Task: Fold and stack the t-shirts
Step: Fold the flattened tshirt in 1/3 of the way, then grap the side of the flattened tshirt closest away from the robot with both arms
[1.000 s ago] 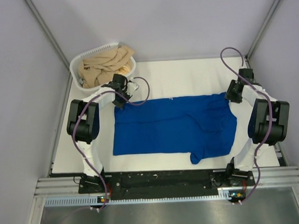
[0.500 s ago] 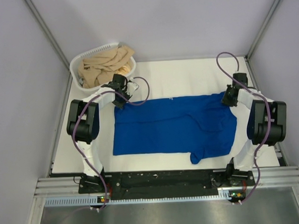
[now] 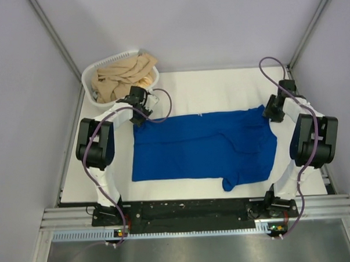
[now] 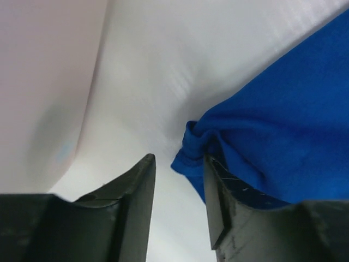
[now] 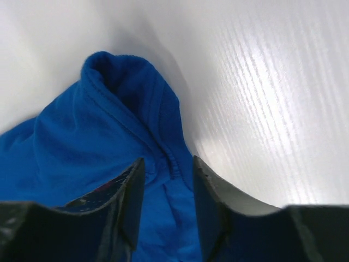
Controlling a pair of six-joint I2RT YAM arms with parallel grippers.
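- Left arm (image 3: 97, 143): base at near bench edge, elbow folded out to the left, forearm reaching forward and inward.
- Left gripper (image 4: 179, 159): pointed down at the bench, low. Dark fingers (image 4: 133, 191) stand slightly apart, with bare bench visible in the gap. The right-hand finger touches the bunched corner of the t-shirt (image 4: 283, 125).
- Right arm (image 3: 312, 139): mirrors the left, elbow folded out to the right, wrist at the far right.
- Right gripper (image 5: 166, 162): also pointed down and low. Narrow gap between its fingers, filled by blue cloth. Unclear whether it is actually pinching.
- Purple cables loop from each wrist.
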